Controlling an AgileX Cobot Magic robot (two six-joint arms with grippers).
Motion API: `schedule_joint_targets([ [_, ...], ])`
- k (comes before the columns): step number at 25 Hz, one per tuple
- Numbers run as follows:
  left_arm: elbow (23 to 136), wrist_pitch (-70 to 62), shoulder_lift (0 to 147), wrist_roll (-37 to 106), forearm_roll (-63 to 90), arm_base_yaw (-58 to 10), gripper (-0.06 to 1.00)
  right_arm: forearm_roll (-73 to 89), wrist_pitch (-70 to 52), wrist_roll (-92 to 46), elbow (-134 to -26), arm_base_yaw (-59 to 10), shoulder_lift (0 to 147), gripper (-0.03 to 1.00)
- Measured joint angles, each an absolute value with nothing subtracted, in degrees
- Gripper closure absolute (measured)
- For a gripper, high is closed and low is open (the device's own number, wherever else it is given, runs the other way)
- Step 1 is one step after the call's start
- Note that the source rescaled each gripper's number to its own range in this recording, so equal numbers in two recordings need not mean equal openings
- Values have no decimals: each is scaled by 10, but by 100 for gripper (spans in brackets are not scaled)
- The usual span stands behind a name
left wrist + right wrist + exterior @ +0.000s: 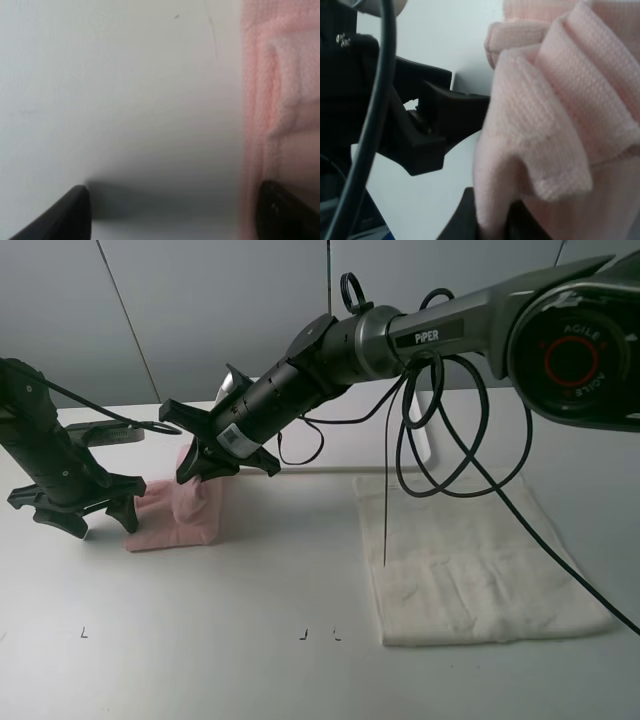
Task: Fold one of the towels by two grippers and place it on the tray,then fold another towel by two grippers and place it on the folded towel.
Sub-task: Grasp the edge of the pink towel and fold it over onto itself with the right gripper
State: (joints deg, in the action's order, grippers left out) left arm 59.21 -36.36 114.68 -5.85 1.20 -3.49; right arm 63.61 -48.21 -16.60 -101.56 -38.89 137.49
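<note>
A pink towel (180, 515) lies bunched on the white table at the left. My right gripper (207, 476) reaches across the middle and is shut on a raised fold of it. In the right wrist view the pink towel (555, 100) hangs close to the camera, pinched at my right gripper (492, 222). My left gripper (88, 514) is open and empty, low over the table at the towel's left edge. In the left wrist view my left gripper (175, 215) straddles bare table, and one fingertip (285, 215) is at the pink towel's (280, 100) edge. A white towel (470, 560) lies flat at the right.
The right arm's black cables (440, 430) hang over the white towel's far edge. A white object's edge (424, 445) shows behind them at the back. A pale rounded object (233, 388) sits behind the right arm. The left arm's gripper (420, 125) shows dark in the right wrist view.
</note>
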Motion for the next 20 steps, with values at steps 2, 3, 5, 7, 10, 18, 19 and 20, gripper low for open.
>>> schedule_joint_targets([
  [2,592,-364,1147,-59,12,-35,7,663,-475,-185,-1016,-393,1385,95],
  [3,592,-364,1147,-59,12,-35,7,676,-471,-197,-1016,-396,1389,95],
  [5,592,-364,1147,-59,12,-35,7,708,-460,-217,-1016,-404,1398,95],
  [7,592,-364,1147,-59,12,-35,7,725,-453,-233,-1016,-411,1405,95],
  [10,592,-364,1147,-59,12,-35,7,729,-430,-242,-1016,-413,1408,95],
  [18,593,-365,1148,-55,13,-35,7,741,-414,-249,-1016,-413,1427,95],
  [19,593,-365,1148,-54,13,-35,7,743,-415,-249,-1016,-413,1432,95],
  [20,593,-365,1148,-54,13,-35,7,745,-417,-249,-1016,-413,1437,95],
])
